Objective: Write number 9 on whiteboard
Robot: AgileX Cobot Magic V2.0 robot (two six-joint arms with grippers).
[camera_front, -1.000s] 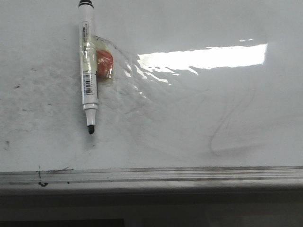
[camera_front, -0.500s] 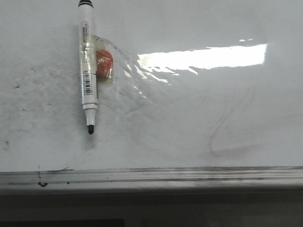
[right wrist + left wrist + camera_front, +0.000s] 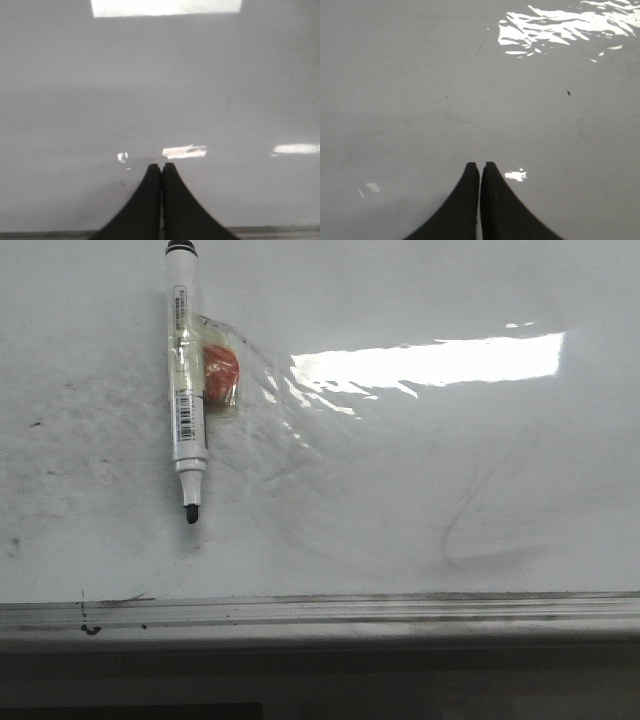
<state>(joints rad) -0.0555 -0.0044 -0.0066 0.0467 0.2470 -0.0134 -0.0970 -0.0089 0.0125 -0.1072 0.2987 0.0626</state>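
Note:
The glossy whiteboard (image 3: 420,480) fills the front view, with a grey edge rail (image 3: 320,610) along its near side. No black number 9 shows on it; only a faint grey erased curved smear (image 3: 480,510) is there. A white marker (image 3: 186,390) with a black tip lies on the board at the left, tip toward the rail. Neither gripper shows in the front view. My left gripper (image 3: 479,165) is shut and empty over bare board (image 3: 470,75). My right gripper (image 3: 161,166) is shut and empty over bare board (image 3: 160,75) near the rail.
A small orange-red piece in clear tape (image 3: 221,375) sits beside the marker. A bright light glare (image 3: 430,362) lies across the board. Small black specks mark the rail at the left (image 3: 90,628). A dark strip runs below the rail.

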